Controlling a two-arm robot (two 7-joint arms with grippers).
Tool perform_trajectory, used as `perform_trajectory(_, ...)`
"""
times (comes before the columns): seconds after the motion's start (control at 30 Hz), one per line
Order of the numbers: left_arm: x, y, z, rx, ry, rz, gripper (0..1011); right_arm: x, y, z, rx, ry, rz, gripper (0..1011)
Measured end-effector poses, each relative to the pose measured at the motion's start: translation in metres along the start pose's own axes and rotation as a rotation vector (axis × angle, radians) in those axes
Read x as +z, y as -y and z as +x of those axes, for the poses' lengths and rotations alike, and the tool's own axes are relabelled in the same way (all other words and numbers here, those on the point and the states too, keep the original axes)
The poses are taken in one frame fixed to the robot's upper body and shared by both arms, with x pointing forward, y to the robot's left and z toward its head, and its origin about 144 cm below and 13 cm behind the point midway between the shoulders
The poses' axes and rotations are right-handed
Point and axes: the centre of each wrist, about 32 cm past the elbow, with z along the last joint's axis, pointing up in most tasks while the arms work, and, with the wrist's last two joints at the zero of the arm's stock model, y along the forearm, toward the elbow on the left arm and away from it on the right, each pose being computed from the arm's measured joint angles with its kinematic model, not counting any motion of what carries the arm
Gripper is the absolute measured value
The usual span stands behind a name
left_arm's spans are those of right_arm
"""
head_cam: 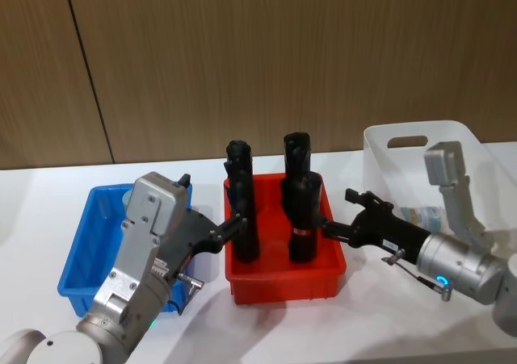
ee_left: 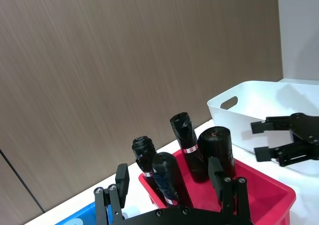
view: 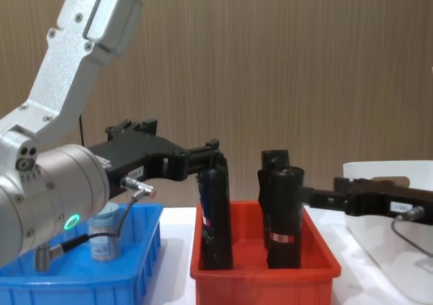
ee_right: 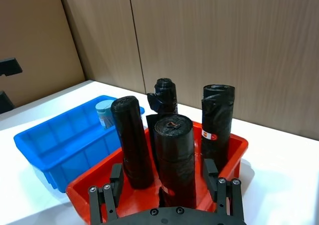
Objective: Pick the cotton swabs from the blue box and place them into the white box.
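One jar of cotton swabs (ee_right: pixel 105 113) with a pale blue lid stands in the far part of the blue box (ee_right: pixel 55 140), also seen from the chest as cotton swabs (view: pixel 105 234). Another labelled jar (head_cam: pixel 420 216) shows through the wall of the white box (head_cam: pixel 452 138) at the right. My left gripper (head_cam: pixel 226 228) hovers open above the gap between the blue box (head_cam: pixel 85 259) and the red bin, holding nothing. My right gripper (head_cam: pixel 339 212) hangs open over the red bin's right rim, between the bin and the white box.
A red bin (head_cam: pixel 283 283) sits in the middle between the two boxes, holding several tall black rolls (head_cam: pixel 300 211) with red-white labels. Both grippers' tips are close to these rolls. A wood-panel wall runs behind the white table.
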Motion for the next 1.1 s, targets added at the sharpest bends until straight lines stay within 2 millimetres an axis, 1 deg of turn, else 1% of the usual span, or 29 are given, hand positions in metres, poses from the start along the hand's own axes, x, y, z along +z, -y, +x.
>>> perform_trajectory(0.17, 0.000, 0.000, 0.000, 0.000, 0.000, 0.000, 1004, -0.002, -0.012, 0.003, 0.016, -0.001, -0.006, 1002)
perform_trajectory(0.53, 0.000, 0.000, 0.000, 0.000, 0.000, 0.000, 1004, -0.004, -0.029, 0.009, 0.029, 0.001, -0.016, 1002)
perform_trajectory(1.1, 0.000, 0.000, 0.000, 0.000, 0.000, 0.000, 1004, -0.007, -0.045, 0.015, 0.027, 0.016, -0.024, 1002)
